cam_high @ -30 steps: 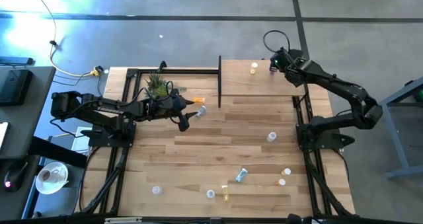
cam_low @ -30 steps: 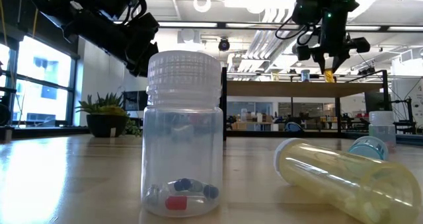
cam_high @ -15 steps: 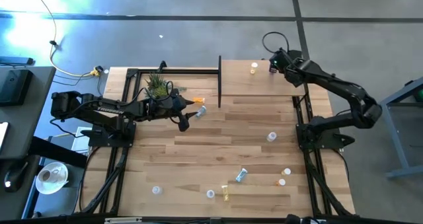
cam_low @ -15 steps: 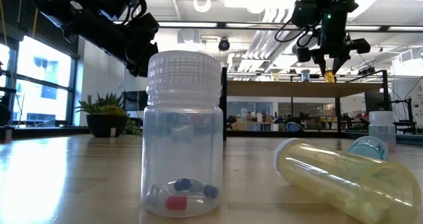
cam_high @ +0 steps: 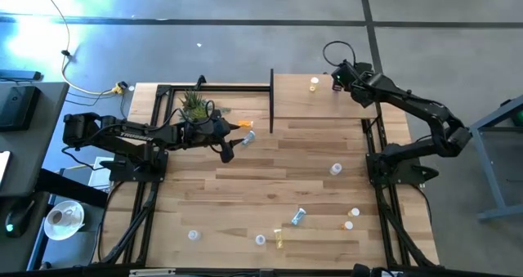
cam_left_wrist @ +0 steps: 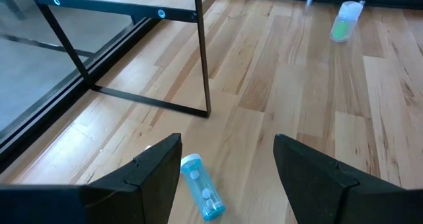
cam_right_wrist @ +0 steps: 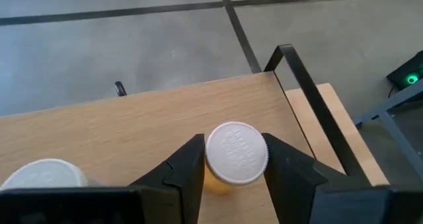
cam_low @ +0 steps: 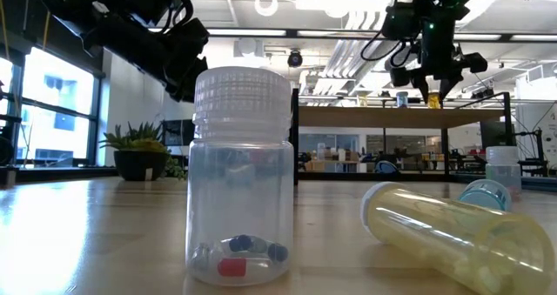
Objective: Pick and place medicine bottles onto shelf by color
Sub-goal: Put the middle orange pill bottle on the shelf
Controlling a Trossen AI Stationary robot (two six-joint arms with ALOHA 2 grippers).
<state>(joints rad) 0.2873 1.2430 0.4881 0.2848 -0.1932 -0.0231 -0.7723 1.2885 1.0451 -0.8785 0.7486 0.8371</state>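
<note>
Over the far right corner of the shelf (cam_high: 315,97) the right gripper (cam_right_wrist: 232,159) sits above an orange bottle (cam_right_wrist: 234,159); its wrist view alone shows the white cap framed between the two fingers (cam_right_wrist: 187,166), close on either side, though whether they press it or stand just off it I cannot tell; that view also catches a second white cap (cam_right_wrist: 43,174) beside it on the pale board. From above, the same spot is hidden by the gripper, and the small yellowish dot (cam_high: 314,84) next to it is the other bottle; the low view shows the gripper (cam_low: 432,84) hanging above the shelf edge (cam_low: 383,117), with bottles on the board behind it too small to sort.

The left gripper (cam_high: 228,149) hovers over the worktop (cam_high: 270,187) near the potted plant (cam_high: 194,105); its fingers (cam_left_wrist: 149,174) stand wide apart on nothing; its wrist view reveals a pale blue bottle (cam_left_wrist: 200,194) lying on its side between them on the planks, and a green-tinted bottle (cam_left_wrist: 344,22) well apart beyond the shelf leg (cam_left_wrist: 202,59).

Only the low view brings up a clear bottle (cam_low: 240,177) upright with coloured pills at its bottom, and a yellow bottle (cam_low: 452,234) lying beside it; the high view scatters further bottles (cam_high: 298,216) across the near planks.
</note>
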